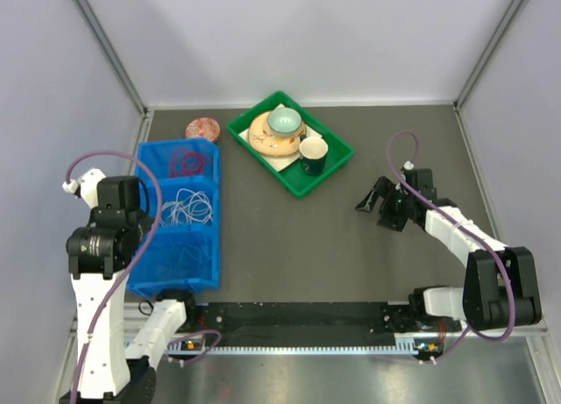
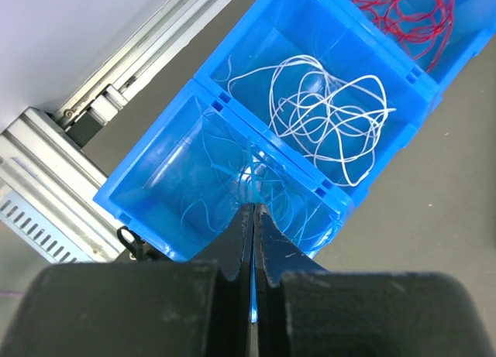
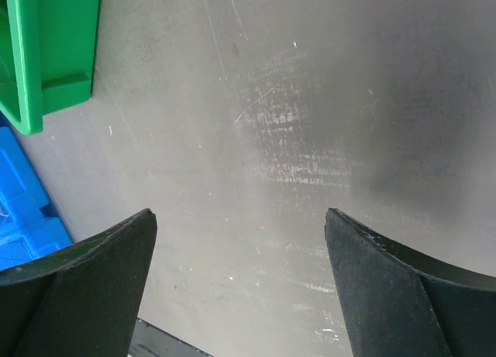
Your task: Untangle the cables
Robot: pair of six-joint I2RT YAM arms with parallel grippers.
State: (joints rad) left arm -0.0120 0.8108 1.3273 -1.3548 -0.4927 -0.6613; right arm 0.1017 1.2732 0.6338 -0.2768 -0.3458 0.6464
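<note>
Cables (image 1: 189,207) all sit in the blue bin (image 2: 139,183) on the left side of the counter (image 3: 294,125), one colour per compartment as far as I can see. The red cable (image 2: 407,12) is in the far one, the white cable (image 2: 325,113) in the middle one, and the blue cable (image 2: 249,175) in the near one. That last one is hard to make out since it's blue on blue. Each is a loose heap of small loops, so none has a real long axis. The bin itself runs near to far.

The left claw (image 2: 253,210) is pinched fully shut with nothing between its fingers that I can make out. It hangs above the near compartment, tips aimed down at the blue loops, which lie just ahead of and below it. The white bundle is one compartment farther on.

The right claw (image 3: 239,214) is spread wide over bare counter, well apart from the bin. Only a corner of the green tray (image 3: 23,63) and a bit of bin show at the left of its view.

My guess is the left arm has to do any next pick, and it would need to open before dropping into those loops. Thin wire like that will probably snag and drag its neighbours up with it.
</note>
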